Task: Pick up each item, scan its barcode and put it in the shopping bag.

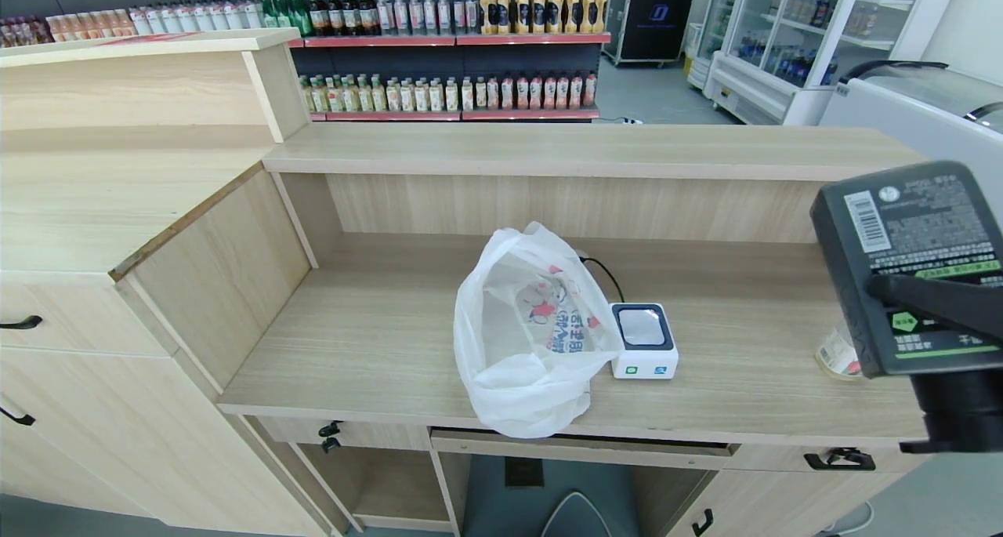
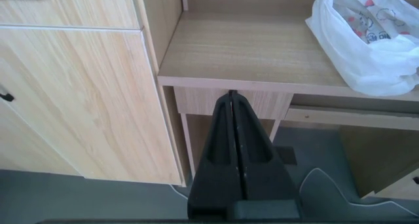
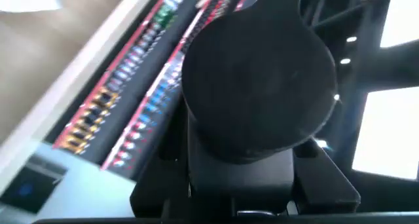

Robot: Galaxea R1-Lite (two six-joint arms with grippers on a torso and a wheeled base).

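While the right gripper clamps a dark package at right, the left gripper, fingers together, hangs near the counter, left of the shopping bag.

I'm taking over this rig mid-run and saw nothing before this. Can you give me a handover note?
Left gripper shut, empty, below the counter edge.
Right gripper shut on a dark package, held up at the counter's right end.
Open bag and scanner sit side by side mid-counter.
Package lifted, not yet scanned or bagged; then the item behind it.
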